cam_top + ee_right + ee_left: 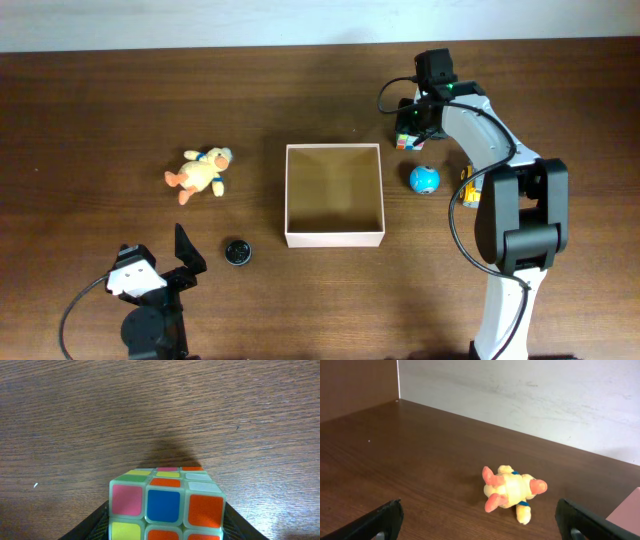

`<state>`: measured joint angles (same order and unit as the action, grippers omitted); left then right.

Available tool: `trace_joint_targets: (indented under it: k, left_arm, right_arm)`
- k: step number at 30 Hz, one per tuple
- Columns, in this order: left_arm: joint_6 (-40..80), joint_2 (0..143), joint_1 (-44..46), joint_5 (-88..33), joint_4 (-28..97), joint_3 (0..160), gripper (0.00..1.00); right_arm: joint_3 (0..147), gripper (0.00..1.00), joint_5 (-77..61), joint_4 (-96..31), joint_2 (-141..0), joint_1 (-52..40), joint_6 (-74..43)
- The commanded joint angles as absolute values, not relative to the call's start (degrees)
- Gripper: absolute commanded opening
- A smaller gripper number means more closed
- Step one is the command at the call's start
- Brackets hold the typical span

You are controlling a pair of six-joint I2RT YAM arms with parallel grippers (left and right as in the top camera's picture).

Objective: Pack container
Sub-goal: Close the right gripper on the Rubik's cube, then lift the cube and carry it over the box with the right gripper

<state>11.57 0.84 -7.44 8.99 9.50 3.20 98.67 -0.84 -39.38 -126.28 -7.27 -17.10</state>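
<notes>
Packing not yet begun: the container [334,236] sits empty mid-table, the plush duck [198,172] at its 9 o'clock and the blue ball [424,179] at 3. At 2 o'clock the right gripper [412,128] straddles the puzzle cube [165,505], jaws close beside it; a firm grip cannot be confirmed. The left gripper [477,512] gapes wide, empty.

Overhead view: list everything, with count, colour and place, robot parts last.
square shallow cardboard box: one, white outside, tan inside, centre of table
plush duck toy: one, yellow-orange, left of box
small round object: one, black, box's near-left corner
multicoloured puzzle cube: one, many-coloured, beyond box's far-right corner
small round ball: one, blue, right of box
yellow toy: one, yellow, partly behind right arm
left tool: one, black, open, facing duck
right tool: one, black, straddling cube
</notes>
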Motion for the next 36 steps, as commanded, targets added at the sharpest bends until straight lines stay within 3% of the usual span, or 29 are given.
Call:
trace_joint_targets:
  k: [1,20,36]
  left_arm:
    - [10.63,0.34,-7.18,8.58,9.26,2.81,0.99]
    - [10.63,0.34,-7.18,8.58,9.26,2.81,0.99]
    - [10.63,0.34,-7.18,8.58,9.26,2.81,0.99]
  right_arm:
    - [98.89,0.51,0.71,-39.59,-126.76,-7.09,-16.47]
    - [110.67,0.52,0.71,-45.04,-126.69,-6.68,-14.94]
    - [139.61,0.53,0.54,-68.64,-126.67,-8.45,-13.72]
